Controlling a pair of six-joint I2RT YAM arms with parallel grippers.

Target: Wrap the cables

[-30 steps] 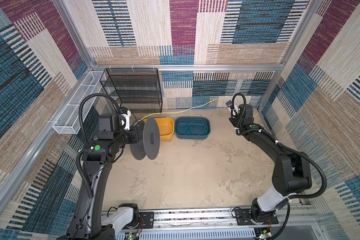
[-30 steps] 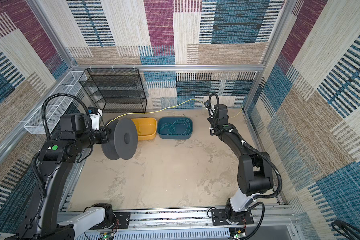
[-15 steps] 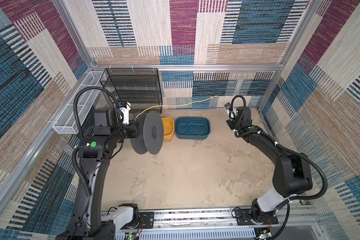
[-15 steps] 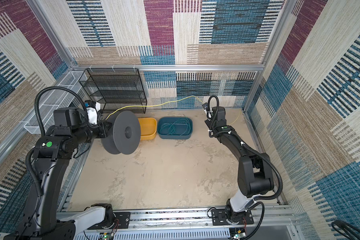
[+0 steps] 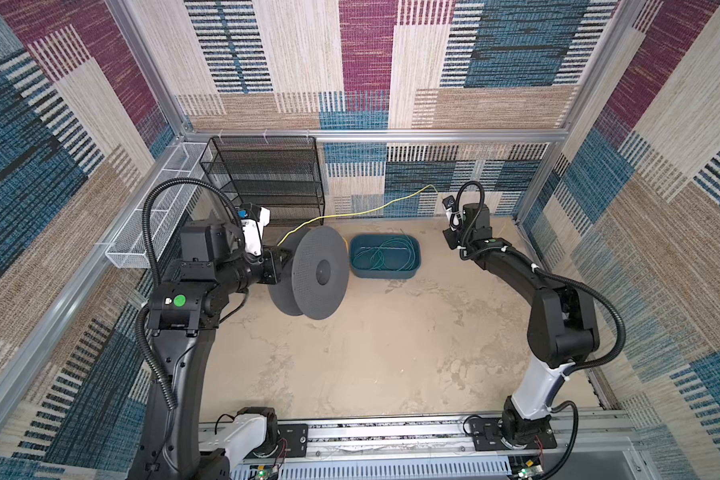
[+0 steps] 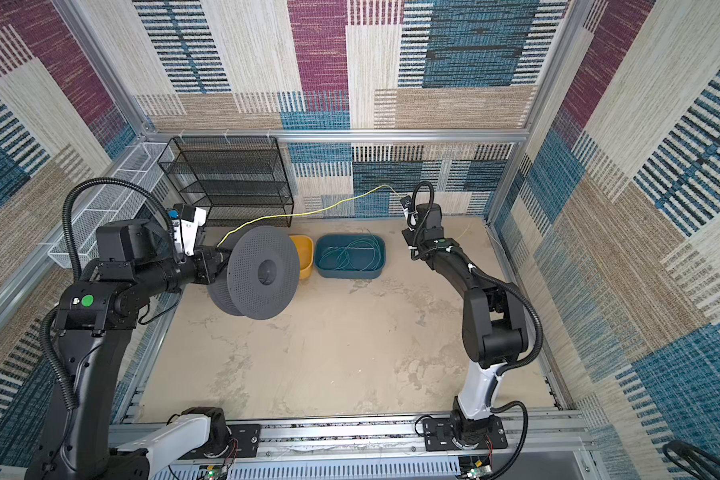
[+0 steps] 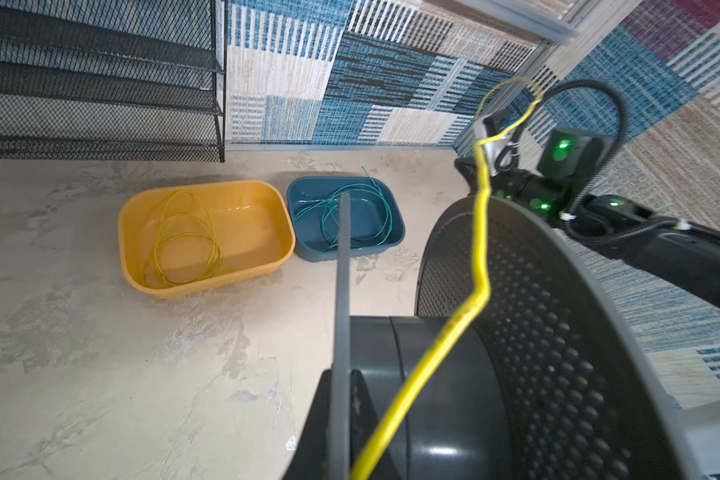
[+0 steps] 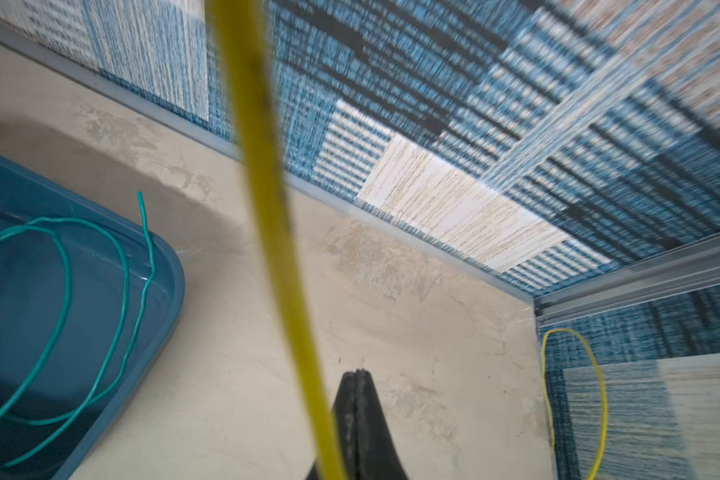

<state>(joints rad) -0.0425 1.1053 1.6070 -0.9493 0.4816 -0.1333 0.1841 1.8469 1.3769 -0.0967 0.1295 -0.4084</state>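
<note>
**Yellow cable is stretching from the spool to the right end effector**

The left end effector is carrying the grey spool. Its fingers are nearly closed, pinching the edge of the near flange. The right end effector is showing its fingers pressed together, apparently pinching the yellow cable low down.

That cable is running in one long, nearly straight line. It is starting at the spool's hub, just in front of the left end effector, and ending at the right end effector, well apart from it. In the left wrist view it is slanting across the inner face of the far flange and over its rim.

The coming turn is likely depending on this line lying between the flanges, and the right end effector is the one placed to steer it. The teal cables are lying loose in a blue bin between the two end effectors.
</note>
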